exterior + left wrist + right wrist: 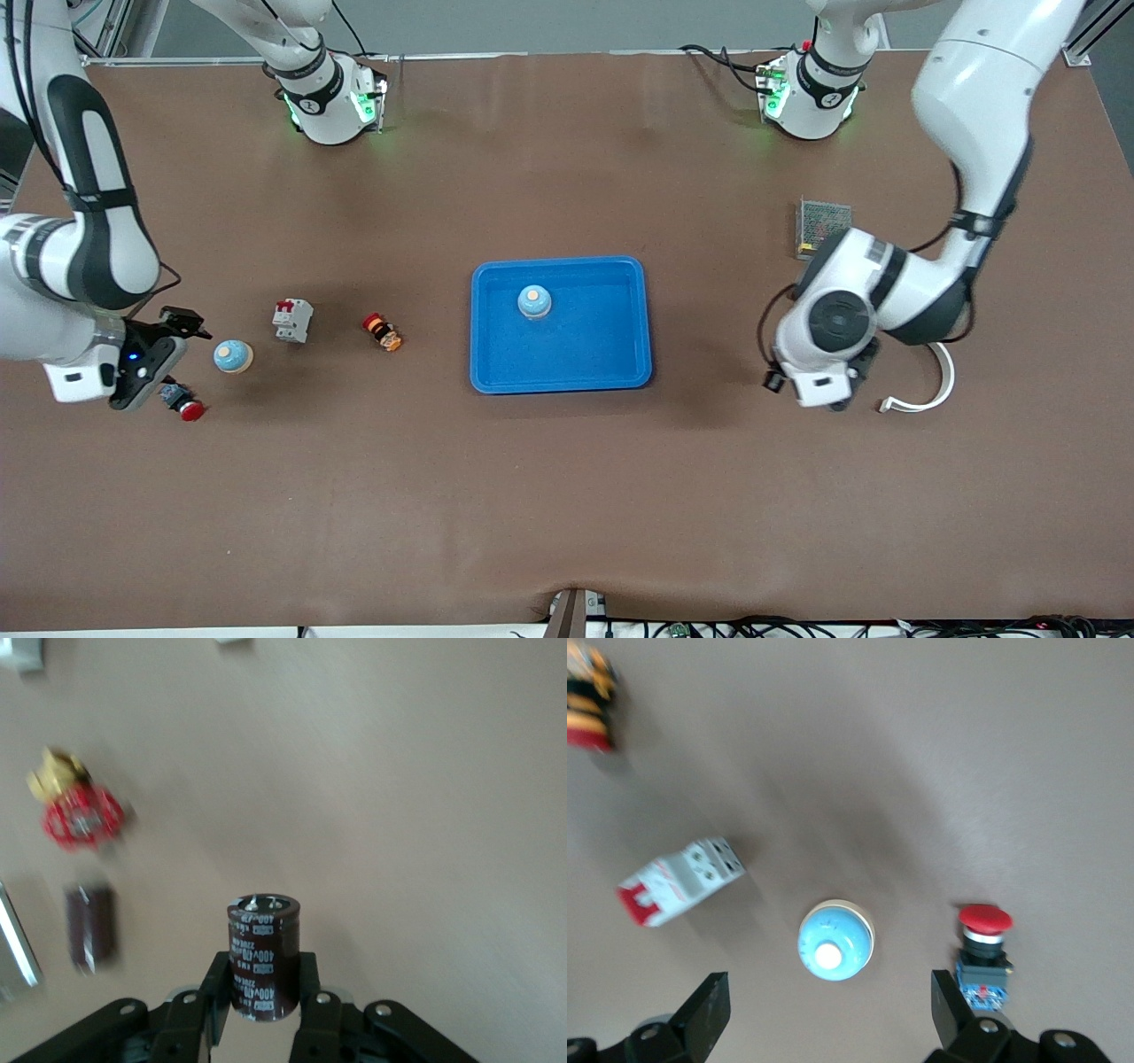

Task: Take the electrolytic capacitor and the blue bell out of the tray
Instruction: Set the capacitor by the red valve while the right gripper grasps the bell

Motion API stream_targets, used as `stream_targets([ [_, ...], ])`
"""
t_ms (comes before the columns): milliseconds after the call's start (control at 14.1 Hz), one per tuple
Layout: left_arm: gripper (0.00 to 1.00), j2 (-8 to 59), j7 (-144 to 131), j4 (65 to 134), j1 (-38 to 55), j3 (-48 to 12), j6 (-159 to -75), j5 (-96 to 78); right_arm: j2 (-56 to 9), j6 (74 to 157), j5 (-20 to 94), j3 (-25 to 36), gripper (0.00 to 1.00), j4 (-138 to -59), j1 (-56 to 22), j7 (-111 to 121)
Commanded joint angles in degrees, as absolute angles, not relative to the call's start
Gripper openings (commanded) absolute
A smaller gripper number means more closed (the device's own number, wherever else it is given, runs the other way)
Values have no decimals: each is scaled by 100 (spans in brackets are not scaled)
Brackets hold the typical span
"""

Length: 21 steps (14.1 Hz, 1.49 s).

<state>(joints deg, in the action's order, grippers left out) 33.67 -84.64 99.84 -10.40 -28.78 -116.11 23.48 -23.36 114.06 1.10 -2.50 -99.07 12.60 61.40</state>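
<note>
Capacitor [263,958]: glossy brown sleeve, dark top, metal terminals. Tray [631,312]: smooth blue plastic. Table [567,496]: matt brown.

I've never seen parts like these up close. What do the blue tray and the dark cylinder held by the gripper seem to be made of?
The blue tray looks like smooth moulded plastic: one even colour, rounded corners, a soft sheen. The capacitor in the left gripper seems to wear a glossy dark brown printed sleeve, probably plastic film, with a dark top and two silvery terminals that look metallic.

Bare table between the open right gripper [824,1019] fingers and bell [836,940]; flanked by red pushbutton [983,952] and breaker [678,880].
</note>
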Motion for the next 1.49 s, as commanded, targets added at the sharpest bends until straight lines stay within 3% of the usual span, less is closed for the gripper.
stream_targets([
  [0, 0, 3129, -7746, 10423, -1545, -2927, -11689, 2399, -2408, 10541, 141, -246, 100, -8994, 872, 5181],
  [284, 0, 3129, -7015, 10809, -2204, -2935, -11777, 2932, -2399, 9696, 167, -255, 100, -8280, 90, 3327],
  [924, 0, 3647, -6442, 10978, -2874, -2927, -12647, 3146, -2399, 9764, 527, -264, 100, -7919, -1580, -242],
  [995, 6, 3691, -6442, 10969, -2874, -2918, -12691, 3260, -2408, 9782, 571, -264, 100, -7919, -1765, -612],
  [1067, 32, 3709, -6442, 10969, -2874, -2927, -12700, 3391, -2408, 9800, 597, -264, 100, -7910, -1949, -981],
  [1138, 79, 3700, -6442, 10969, -2865, -2927, -12700, 3419, -2408, 9887, 606, -255, 100, -7919, -2134, -1393],
  [1209, 100, 3657, -6442, 10951, -2865, -2935, -12700, 3419, -2417, 9957, 633, -255, 100, -7919, -2310, -1754],
  [1422, 100, 3569, -6460, 10803, -2821, -3075, -12665, 3419, -2443, 10168, 1001, -237, 100, -7945, -2776, -2354],
])
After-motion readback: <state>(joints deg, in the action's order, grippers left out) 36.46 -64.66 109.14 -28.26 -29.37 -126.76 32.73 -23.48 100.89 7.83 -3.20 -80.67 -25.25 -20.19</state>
